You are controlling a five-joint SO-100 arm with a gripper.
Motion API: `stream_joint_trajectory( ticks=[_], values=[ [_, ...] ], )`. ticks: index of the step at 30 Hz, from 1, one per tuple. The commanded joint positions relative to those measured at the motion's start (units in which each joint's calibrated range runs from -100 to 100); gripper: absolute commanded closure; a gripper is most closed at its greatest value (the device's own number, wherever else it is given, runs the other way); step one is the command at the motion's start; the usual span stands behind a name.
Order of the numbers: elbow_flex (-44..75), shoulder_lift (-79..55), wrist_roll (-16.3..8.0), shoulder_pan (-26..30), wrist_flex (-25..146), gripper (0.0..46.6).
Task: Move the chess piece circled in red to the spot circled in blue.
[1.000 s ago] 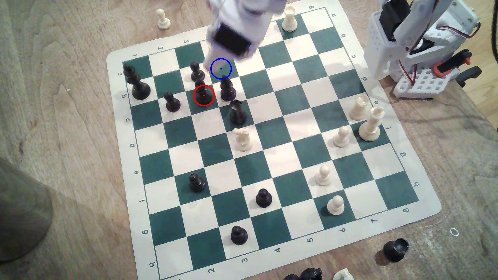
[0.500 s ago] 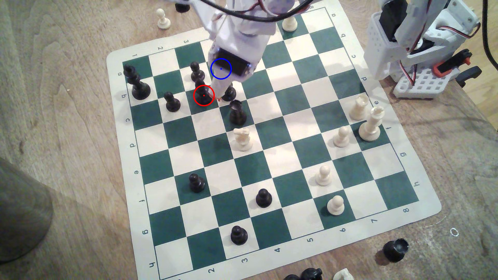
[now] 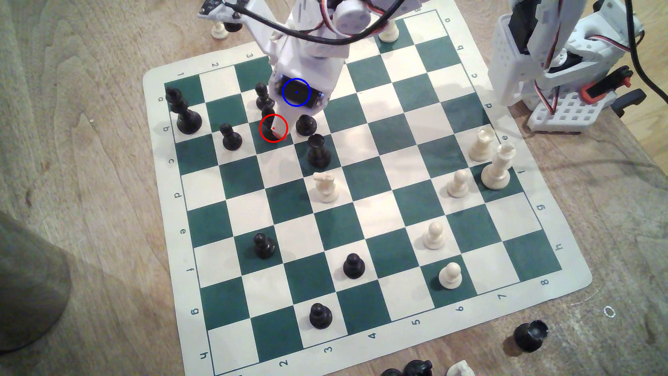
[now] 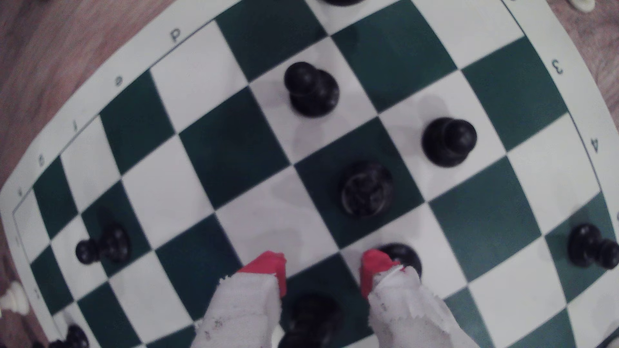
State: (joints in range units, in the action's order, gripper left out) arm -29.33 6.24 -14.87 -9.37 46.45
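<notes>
- Claw (image 4: 323,272) is spread open, down over the red-ringed square; nothing gripped.
- Wrist view: the two red-tipped fingers (image 4: 268,267), wrapped in white tape, are short of the bishop (image 4: 311,318). Bishop sits ahead of their tips, not between them, no contact that I can make out.
- Exterior view: one white finger with a red tip (image 3: 277,126) lies inside the red ring, covering the right part of the bishop (image 3: 266,124); its head and much of its body show on the exterior view's left of it.
- Bishop stands on its green square, upright as far as I can tell.
- Spot (image 3: 305,108): blue ring lands on the wrist's black motor block, which hides most of that square; just a green corner shows below it.
- Black piece (image 3: 306,124) just to the exterior view's right of the finger, apart from it.
- Crown-top black piece (image 3: 318,150) one square further towards the camera.
- Pawn (image 3: 263,95) right behind the bishop.
- Board (image 3: 379,217) lies flat on a wooden table (image 3: 90,180).
</notes>
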Motion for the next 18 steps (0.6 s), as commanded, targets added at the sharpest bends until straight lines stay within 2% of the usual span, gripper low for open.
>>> stream_joint_trajectory(
  ticks=[1,7,18],
  values=[
    [4.9,-0.1,0.8,-1.2,-1.4,33.8],
    [5.5,-1.0,2.4,-2.8,-2.1,33.6],
    [6.6,-3.1,2.6,-2.5,-5.0,33.7]
  ],
)
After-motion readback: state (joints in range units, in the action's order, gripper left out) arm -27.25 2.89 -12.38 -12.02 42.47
